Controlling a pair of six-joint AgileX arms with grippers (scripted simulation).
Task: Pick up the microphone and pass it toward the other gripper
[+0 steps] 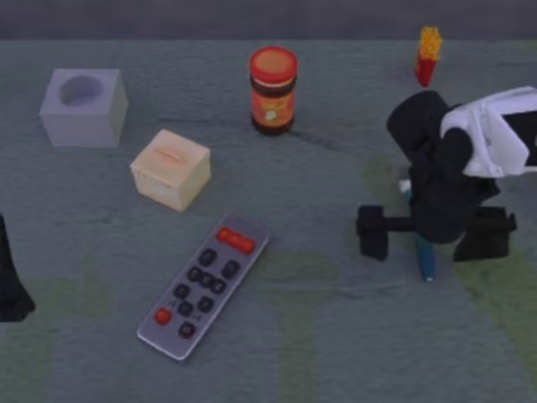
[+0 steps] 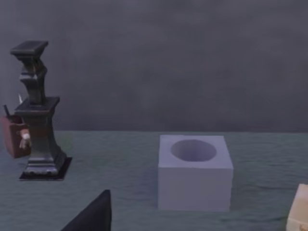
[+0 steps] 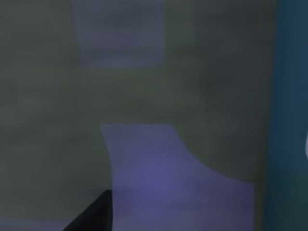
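Observation:
The microphone [image 1: 426, 256] lies on the table at the right, its teal handle pointing toward the front edge and its white head [image 1: 404, 186] peeking out behind the arm. My right gripper [image 1: 430, 235] hangs directly over it, open wide, one black finger on each side of the handle and apart from it. In the right wrist view the teal handle [image 3: 288, 115] fills one edge, and only one finger [image 3: 96, 214] shows. My left gripper [image 1: 10, 290] is parked at the table's left edge, open, with one finger [image 2: 94, 216] in its wrist view and nothing held.
A grey remote [image 1: 205, 285] lies front centre. A cream box [image 1: 170, 168] and a lavender box with a round hole [image 1: 84, 107] stand at the left, a red-lidded jar [image 1: 273, 91] at the back centre, a fries carton [image 1: 428, 54] at the back right. A black pedestal [image 2: 36, 110] shows in the left wrist view.

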